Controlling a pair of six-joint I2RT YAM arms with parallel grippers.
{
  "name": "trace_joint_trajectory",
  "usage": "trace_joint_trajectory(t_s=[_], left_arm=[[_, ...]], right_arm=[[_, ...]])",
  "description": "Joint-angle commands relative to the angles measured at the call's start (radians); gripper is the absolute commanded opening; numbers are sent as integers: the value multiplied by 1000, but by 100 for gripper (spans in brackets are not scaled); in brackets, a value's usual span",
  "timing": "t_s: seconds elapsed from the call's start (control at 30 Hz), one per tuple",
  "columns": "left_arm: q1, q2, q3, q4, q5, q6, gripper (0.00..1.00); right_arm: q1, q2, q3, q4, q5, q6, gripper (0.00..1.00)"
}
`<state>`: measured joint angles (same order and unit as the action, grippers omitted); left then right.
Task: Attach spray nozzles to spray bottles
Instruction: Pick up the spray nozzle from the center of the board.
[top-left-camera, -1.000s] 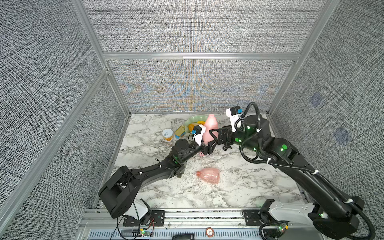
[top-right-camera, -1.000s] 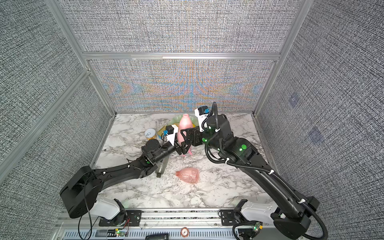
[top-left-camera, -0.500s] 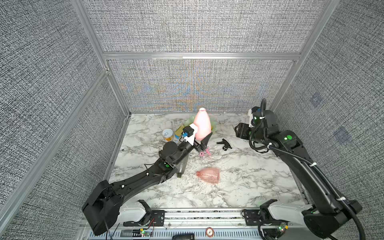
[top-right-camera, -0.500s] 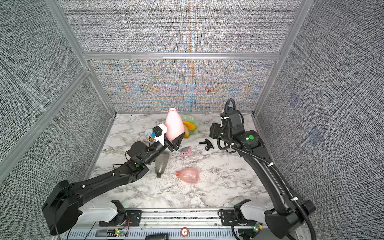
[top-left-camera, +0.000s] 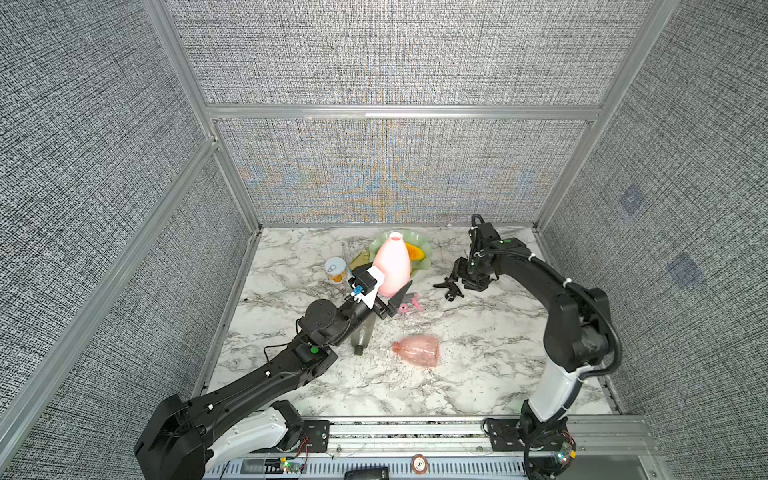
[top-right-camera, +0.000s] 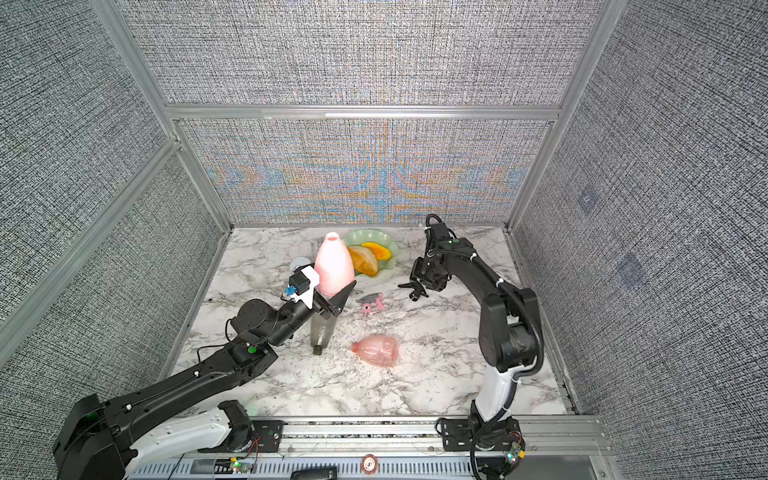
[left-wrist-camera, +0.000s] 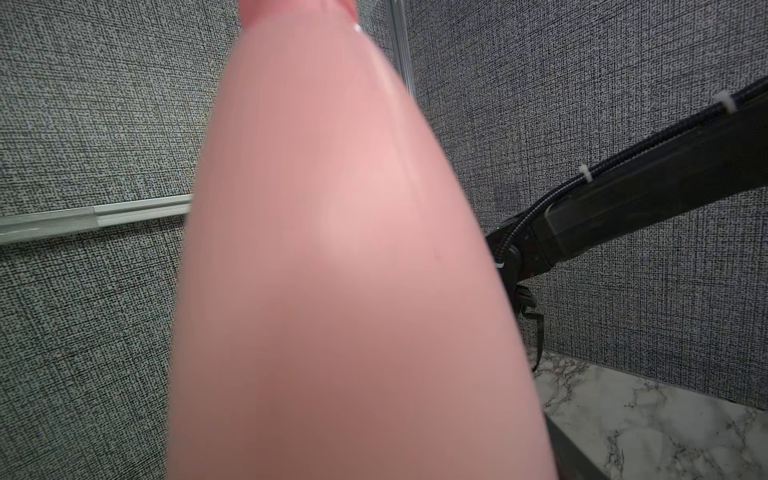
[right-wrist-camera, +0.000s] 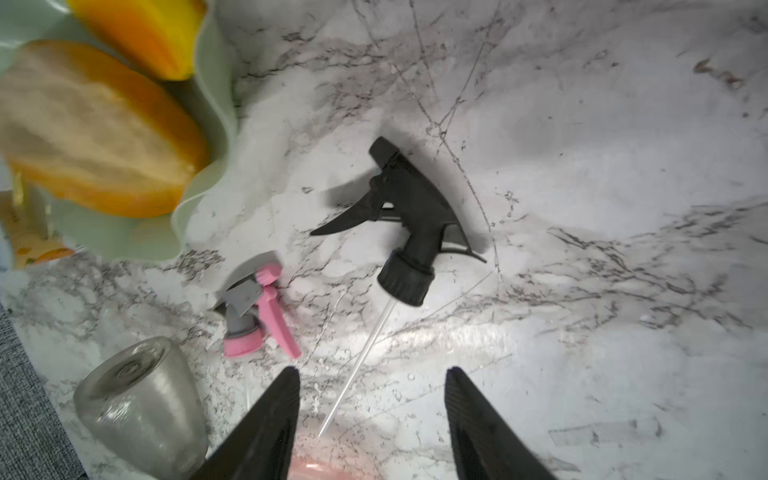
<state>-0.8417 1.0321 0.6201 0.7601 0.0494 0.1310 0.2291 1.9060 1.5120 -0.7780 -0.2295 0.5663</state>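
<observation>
Right hand (right-wrist-camera: 370, 376) has left the middle and dropped over the black plastic trigger spray nozzle (right-wrist-camera: 409, 216); left hand (top-left-camera: 390, 297) has lifted the opaque pastel pink pear-shaped plastic bottle (top-left-camera: 390, 266).

Left hand is clamped low on the pastel pink bottle, holding it upright above the marble-patterned counter (top-left-camera: 478, 353), open neck on top. Right hand's fingers stand apart, holding nothing. The black nozzle lies flat just ahead of them, its thin dip tube running back into the gap. A grey-and-pink plastic spray nozzle (right-wrist-camera: 253, 307), a smoky grey translucent bottle (right-wrist-camera: 141, 399) and a clear pink translucent bottle (top-left-camera: 415, 351) lie nearby. For a good pick, the fingers should probably close across the nozzle's stout body, not the frail tube, leaving the tube free to thread into the steady neck.
</observation>
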Motion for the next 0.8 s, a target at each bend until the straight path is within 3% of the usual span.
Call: trace_joint_trajectory(t_s=[0.0, 0.2, 0.37, 0.5, 0.77], left_arm=[[1, -14, 9, -5, 4, -1, 78], [1, -14, 10, -7, 25, -4, 78], [1, -9, 11, -7, 30, -10, 78], [0, 1, 12, -8, 42, -23, 78], [0, 1, 13, -13, 41, -24, 78]], right_arm=[[-28, 49, 1, -17, -95, 77, 61], [-50, 124, 29, -13, -135, 121, 59], [-51, 141, -2, -10, -128, 127, 47], [-49, 172, 7, -31, -130, 114, 44], [-51, 209, 53, -32, -116, 105, 44]])
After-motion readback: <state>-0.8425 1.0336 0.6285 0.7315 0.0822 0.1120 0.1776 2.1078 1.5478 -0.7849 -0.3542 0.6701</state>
